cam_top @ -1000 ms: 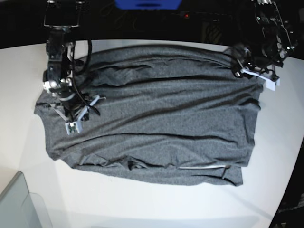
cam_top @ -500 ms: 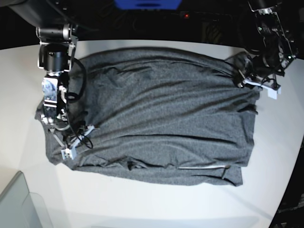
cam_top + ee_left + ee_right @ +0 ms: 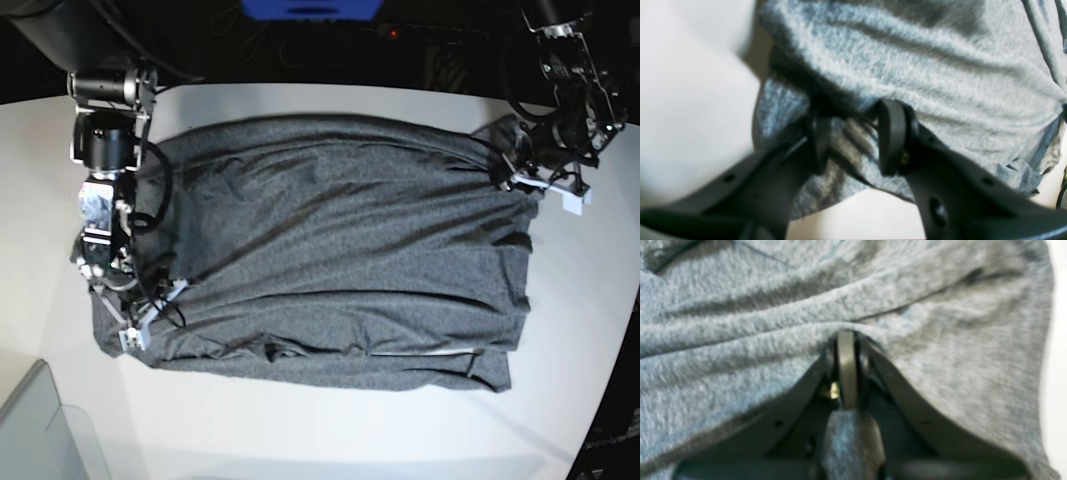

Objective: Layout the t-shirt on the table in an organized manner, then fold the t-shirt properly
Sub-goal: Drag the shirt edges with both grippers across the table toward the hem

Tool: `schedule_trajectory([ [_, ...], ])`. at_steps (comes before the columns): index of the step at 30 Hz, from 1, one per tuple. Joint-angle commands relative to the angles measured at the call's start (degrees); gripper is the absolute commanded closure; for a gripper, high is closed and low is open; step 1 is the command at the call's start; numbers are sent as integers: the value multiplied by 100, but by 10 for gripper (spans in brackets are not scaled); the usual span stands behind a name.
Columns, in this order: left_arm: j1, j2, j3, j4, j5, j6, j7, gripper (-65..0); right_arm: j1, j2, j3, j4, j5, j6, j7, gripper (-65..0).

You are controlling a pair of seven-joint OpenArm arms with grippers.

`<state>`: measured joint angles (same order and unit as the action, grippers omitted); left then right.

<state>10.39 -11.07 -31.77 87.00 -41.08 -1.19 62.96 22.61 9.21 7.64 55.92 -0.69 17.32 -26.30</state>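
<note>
Grey t-shirt [image 3: 340, 250], one, on table [image 3: 300, 430]; two hands: left hand [image 3: 853, 140] part open at it and right hand [image 3: 846, 340] pinching it.

The t-shirt [image 3: 340, 250] is covering the middle of the table [image 3: 330, 430]. A grey bin [image 3: 40, 430] is blocking the 7 o'clock corner.

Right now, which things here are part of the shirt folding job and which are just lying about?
Part of the job:
- t-shirt
- table
- right tool, shut on the shirt
- left tool, at the shirt's far corner

Just lying about:
- translucent bin
- blue object
</note>
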Motion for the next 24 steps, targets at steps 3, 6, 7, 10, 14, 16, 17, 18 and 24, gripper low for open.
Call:
schedule_trajectory([
  [3, 266, -23, -36, 570, 183, 97, 188, -242, -147, 41, 14, 865, 64, -22, 129, 0],
  [6, 398, 21, -344, 1238, -46, 97, 188, -242, -402, 33, -12, 1445, 64, -22, 129, 0],
  [7, 442, 13, -449, 1432, -195, 97, 188, -242, -481, 33, -21, 1595, 64, -22, 129, 0],
  [10, 477, -23, -696, 1748, -644, 97, 188, -242, -657, 41, -21, 1823, 64, -22, 129, 0],
  [14, 82, -14, -801, 1678, -714, 132, 188, -242, -709, 50, 5, 1814, 64, -22, 129, 0],
  [16, -235, 4, -555, 1414, -556, 132, 188, -242, -701, 50, -21, 1814, 64, -22, 129, 0],
  [17, -349, 21, -414, 1221, -433, 132, 152, -242, -683, 50, -21, 1806, 64, -22, 129, 0],
  [18, -490, 30, -247, 957, -274, 132, 126, -242, -674, 50, -21, 1806, 64, -22, 129, 0],
  [24, -1176, 127, 421, -625, 578, 106, -164, -242, -217, 50, -30, 1331, 64, -22, 129, 0],
])
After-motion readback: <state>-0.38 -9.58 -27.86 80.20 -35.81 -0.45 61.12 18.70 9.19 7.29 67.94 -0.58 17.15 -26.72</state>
